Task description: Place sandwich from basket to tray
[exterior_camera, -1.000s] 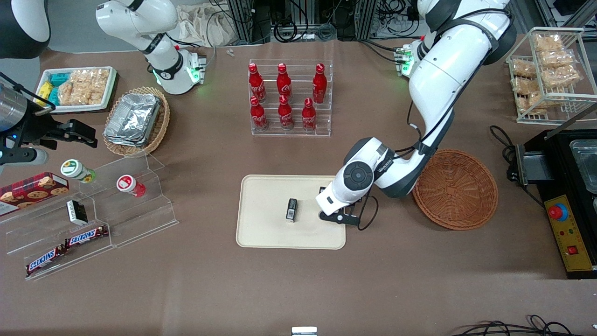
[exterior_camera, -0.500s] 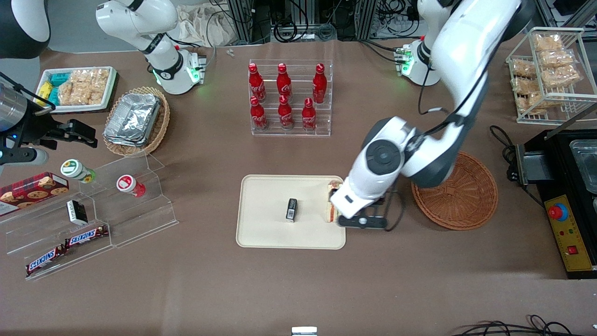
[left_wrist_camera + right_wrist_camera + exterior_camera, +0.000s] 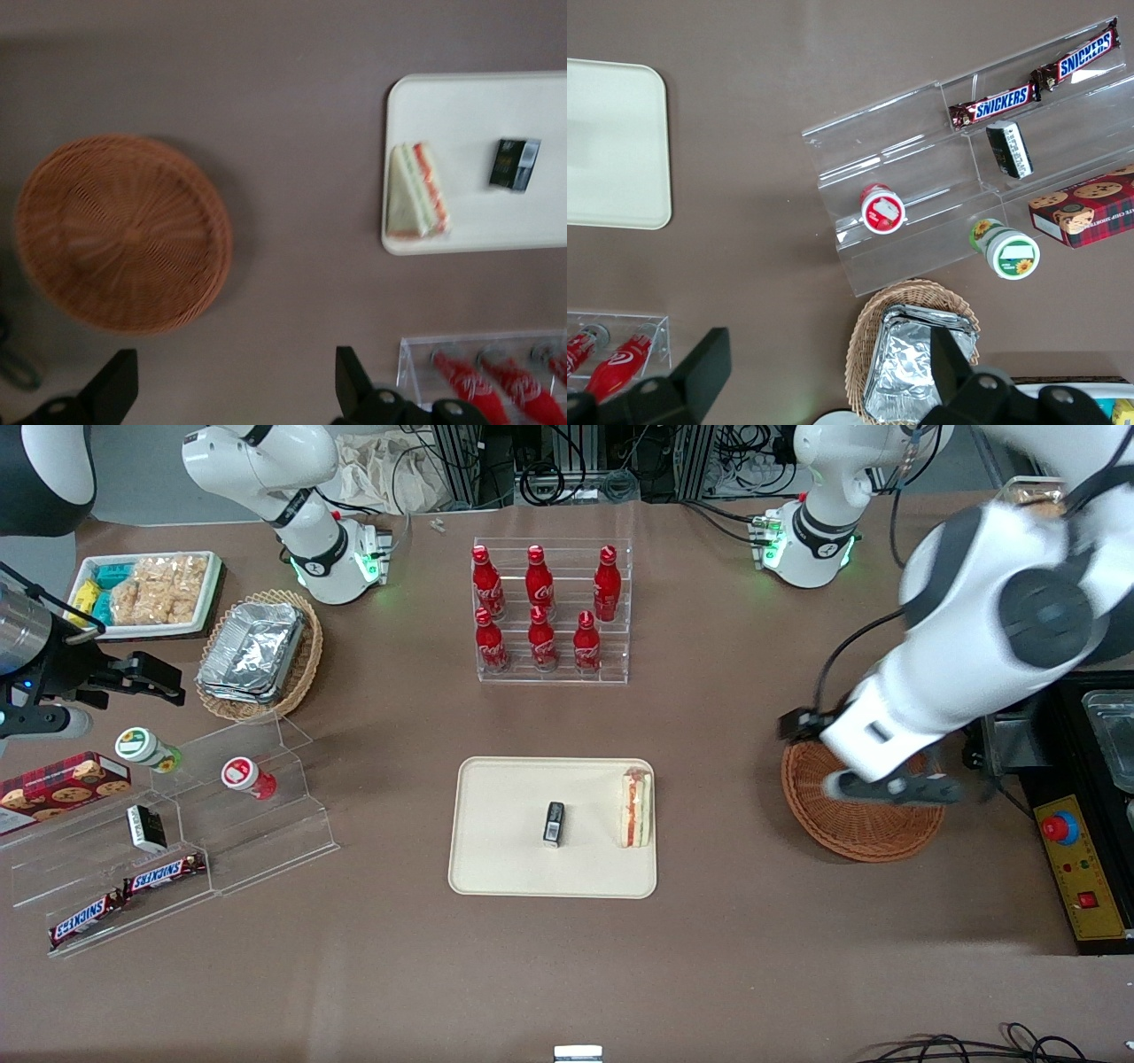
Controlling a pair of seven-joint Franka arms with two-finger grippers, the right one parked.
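The sandwich [image 3: 635, 808], a pale wedge with an orange-red filling edge, lies on the cream tray [image 3: 505, 868] near the tray's edge toward the working arm's end. It also shows in the left wrist view [image 3: 416, 192] on the tray [image 3: 532, 106]. The round reddish-brown basket [image 3: 850, 828] holds nothing that I can see; it also shows in the left wrist view [image 3: 124, 232]. My left gripper [image 3: 873, 784] hangs high above the basket, open and empty, its black fingers [image 3: 113, 390] spread wide over bare table.
A small black packet [image 3: 554, 823] lies mid-tray. A clear rack of red cola bottles [image 3: 549, 611] stands farther from the front camera than the tray. A black machine with a red button [image 3: 1076, 841] stands beside the basket. Clear snack shelves [image 3: 177, 824] lie toward the parked arm's end.
My gripper has let go of the sandwich on the tray, risen and swung away to above the basket. The sandwich, hidden under the gripper a second ago, now lies in plain view.
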